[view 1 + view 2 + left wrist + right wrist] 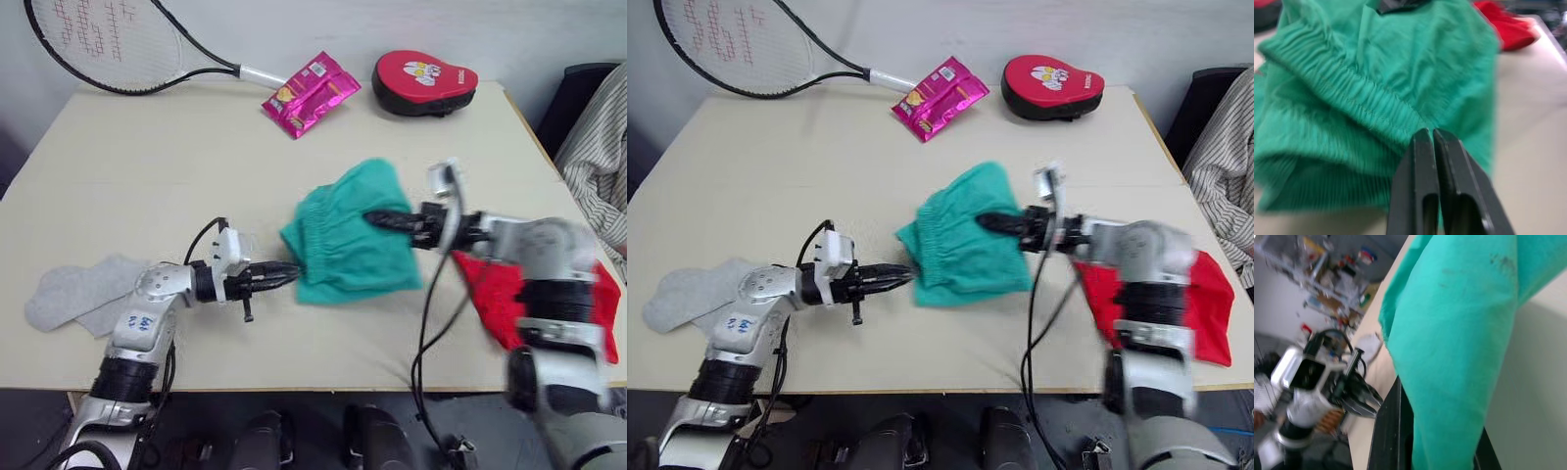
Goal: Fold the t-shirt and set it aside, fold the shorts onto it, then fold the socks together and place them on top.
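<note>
The teal-green shorts (348, 245) are bunched at the table's middle, partly raised between my two grippers. My left gripper (292, 273) is shut at the shorts' left edge; in the left wrist view its fingertips (1431, 139) meet on the gathered waistband. My right gripper (378, 219) reaches in from the right and is shut on the shorts, and the cloth (1459, 357) hangs down from between its fingers. The red t-shirt (1205, 304) lies folded at the right front, partly under my right arm. The light-grey socks (83, 292) lie flat at the left front, beside my left arm.
A tennis racket (108, 44), a pink snack packet (310, 93) and a red padded mitt (423, 82) lie along the table's far edge. A striped cloth (598, 157) shows past the right edge. The table's front edge (294, 382) runs close to both arms.
</note>
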